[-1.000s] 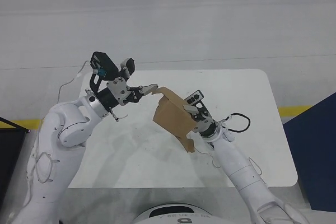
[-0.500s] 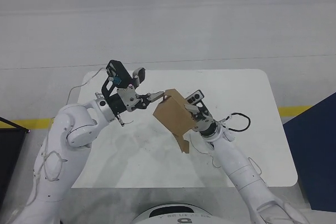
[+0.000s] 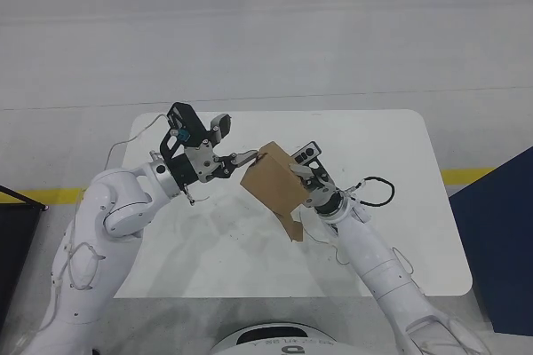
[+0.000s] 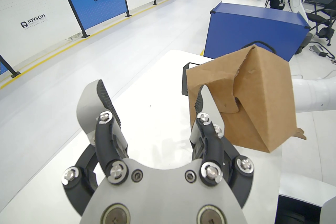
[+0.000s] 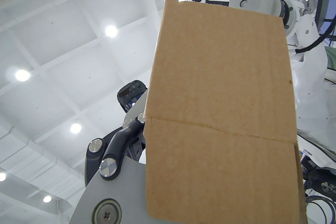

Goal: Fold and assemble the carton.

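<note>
Clock set on the top view, 12 = table's far edge. Brown corrugated cardboard carton point(image 3: 271, 182) is held in the air above the middle of the white rounded table point(image 3: 400, 231), slightly toward 12, tilted rather than flat. Right gripper point(image 3: 300, 175) is on its 2 o'clock side, clamped on a carton wall as far as I can judge; one finger is hidden behind the board. Left gripper point(image 3: 240, 161) is at the carton's 10 o'clock, so the carton lies at 4 from it, in contact. Its jaws are wide apart, and one fingertip point(image 4: 197, 101) is tucked under the loose end flap point(image 4: 210, 80). Left arm is the nearer one to that flap. Carton's long axis runs roughly 11-to-5, and the flapped, unfinished end points at about 10, toward the left gripper. Next move likely turns on pushing that flap along 4, into the box, against the right gripper's hold.
</note>
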